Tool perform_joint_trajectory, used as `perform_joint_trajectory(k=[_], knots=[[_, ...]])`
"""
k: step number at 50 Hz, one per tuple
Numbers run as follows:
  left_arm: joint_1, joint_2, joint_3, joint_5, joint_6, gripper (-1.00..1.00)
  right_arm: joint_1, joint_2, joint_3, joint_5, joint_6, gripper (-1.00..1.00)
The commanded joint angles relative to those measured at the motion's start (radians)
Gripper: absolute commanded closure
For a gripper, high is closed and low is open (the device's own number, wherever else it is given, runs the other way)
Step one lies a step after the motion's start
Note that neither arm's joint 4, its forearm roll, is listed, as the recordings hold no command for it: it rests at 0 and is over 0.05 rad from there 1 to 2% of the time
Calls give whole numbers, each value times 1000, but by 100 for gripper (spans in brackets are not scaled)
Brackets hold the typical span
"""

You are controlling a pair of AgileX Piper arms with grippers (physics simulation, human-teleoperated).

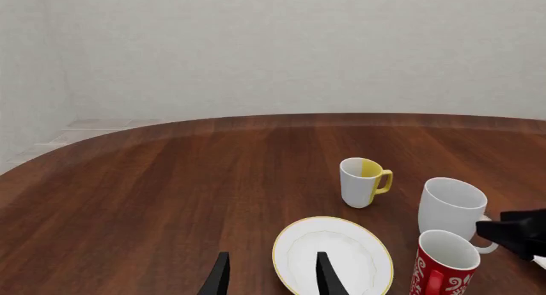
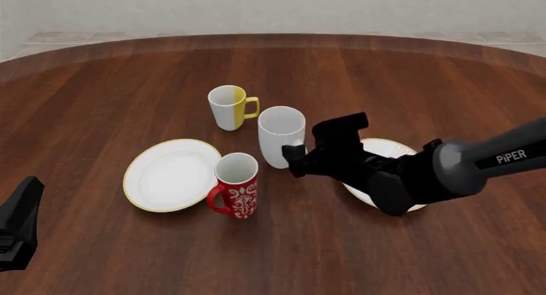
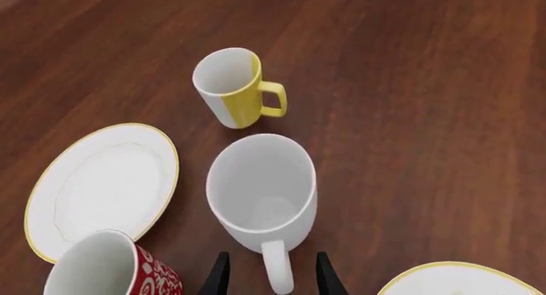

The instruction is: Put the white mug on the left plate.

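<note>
Right wrist view: white mug (image 3: 261,191) is seen upright on the table (image 3: 410,84), handle (image 3: 277,269) lying between the two spread fingers of the right pincer (image 3: 271,279); not yet pinched, as far as can be told. Mug is judged stiff, glazed, prob. slippery and breakable; handle loop is the likely hold, w/ a firm squeeze so it doesn't swing. Mug is empty inside.

Just beside it are set the red mug (image 2: 238,192) and, a bit further off, the half-yellow mug (image 2: 230,107), both empty too. Left plate (image 2: 171,175) lies bare, touching or nearly touching the red mug, so a lift over that mug is probably needed. Right plate (image 2: 390,151) is partly hidden under the right arm. Left pincer (image 1: 271,276) is held spread, nothing in it, near the left plate.
</note>
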Motion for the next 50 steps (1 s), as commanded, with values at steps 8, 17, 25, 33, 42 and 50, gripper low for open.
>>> perform_joint_trajectory(k=[8,17,25,33,42,50], knots=[[0,0,0,0,0,-100,-1,17,-1,-10,7,-100],[0,0,0,0,0,-100,-2,25,4,-18,12,-100],[0,0,0,0,0,-100,-3,29,7,-23,16,-100],[0,0,0,0,0,-100,-4,40,9,-34,21,-100],[0,0,0,0,0,-100,-4,48,9,-40,24,-100],[0,0,0,0,0,-100,-5,42,10,-40,17,-100]])
